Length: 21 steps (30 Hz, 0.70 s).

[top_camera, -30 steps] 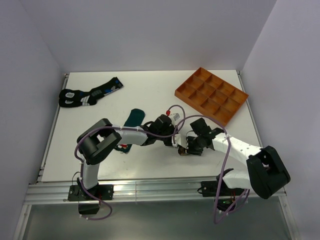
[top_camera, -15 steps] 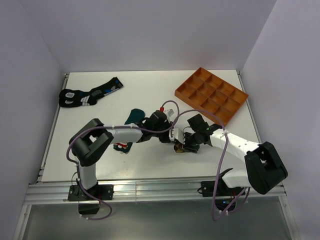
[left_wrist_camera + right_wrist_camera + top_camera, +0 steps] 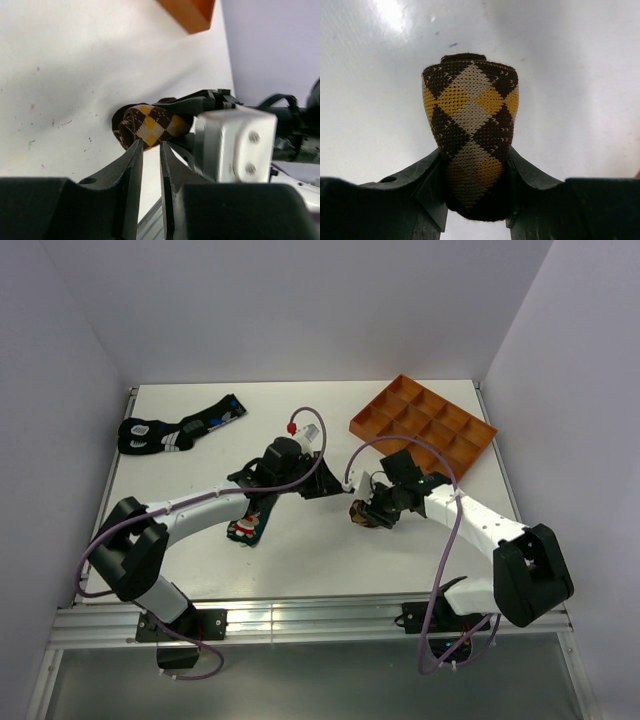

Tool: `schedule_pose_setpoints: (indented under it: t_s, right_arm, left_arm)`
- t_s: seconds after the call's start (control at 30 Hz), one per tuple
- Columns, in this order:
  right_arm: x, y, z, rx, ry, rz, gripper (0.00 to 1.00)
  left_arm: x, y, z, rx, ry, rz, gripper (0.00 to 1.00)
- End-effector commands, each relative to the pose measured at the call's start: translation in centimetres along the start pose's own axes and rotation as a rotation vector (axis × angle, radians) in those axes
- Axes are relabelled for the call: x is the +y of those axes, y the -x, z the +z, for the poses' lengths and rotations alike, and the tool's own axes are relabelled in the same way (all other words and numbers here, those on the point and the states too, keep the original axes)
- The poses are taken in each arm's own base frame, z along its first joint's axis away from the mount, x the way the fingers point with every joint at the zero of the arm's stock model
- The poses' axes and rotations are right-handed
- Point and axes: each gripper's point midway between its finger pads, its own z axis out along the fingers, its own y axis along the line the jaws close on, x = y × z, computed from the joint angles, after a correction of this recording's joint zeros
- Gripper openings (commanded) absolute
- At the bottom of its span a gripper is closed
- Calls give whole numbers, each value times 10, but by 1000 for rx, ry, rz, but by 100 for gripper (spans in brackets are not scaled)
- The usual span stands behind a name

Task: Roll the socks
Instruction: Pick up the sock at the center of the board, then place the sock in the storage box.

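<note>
My right hand (image 3: 476,167) was clenched on the checkered sock (image 3: 470,105). The sock was rolled into a stubby bundle of brown, yellow and cream diamonds. My two fingers pressed it from either side near its lower end, and its rounded top stuck out past my fingertips above the white bench (image 3: 320,560). Seen from overhead, that bundle sat a little right of the bench's middle, near the closest corner of the orange compartment tray (image 3: 425,430) but apart from it. My left hand (image 3: 150,150) was released: its fingers stood with only a narrow gap and nothing between them. Their tips pointed at the rolled sock from close by, though I could not tell whether they touched it. The teal sock (image 3: 256,524) lay flat on the bench left of the middle, partly under my left arm, with its red-and-white figure facing up at the near end. In the far left corner lay black socks (image 3: 175,430) with blue and white markings, well apart from everything else.
</note>
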Motion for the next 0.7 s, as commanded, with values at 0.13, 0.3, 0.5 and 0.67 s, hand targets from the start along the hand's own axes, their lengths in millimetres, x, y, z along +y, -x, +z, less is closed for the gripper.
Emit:
schedule_pose_setpoints:
  t_s: [0.13,0.3,0.5,0.67]
  right_arm:
    - [-39,33,-22,-61,-105,129,0]
    - [-85,43,-46,-95,-235,243,0]
    - [-160,26,-80,-64,-490,405,0]
    - [-218,-6,-106,-7,-701,569,0]
  left_arm:
    - [-19,28,-24,-104,-58,17,24]
    - [-25,34,-27,-122,-73,20,24]
    - [-29,39,-30,-158,-86,15,23]
    - [-34,40,-26,-158,-125,24,23]
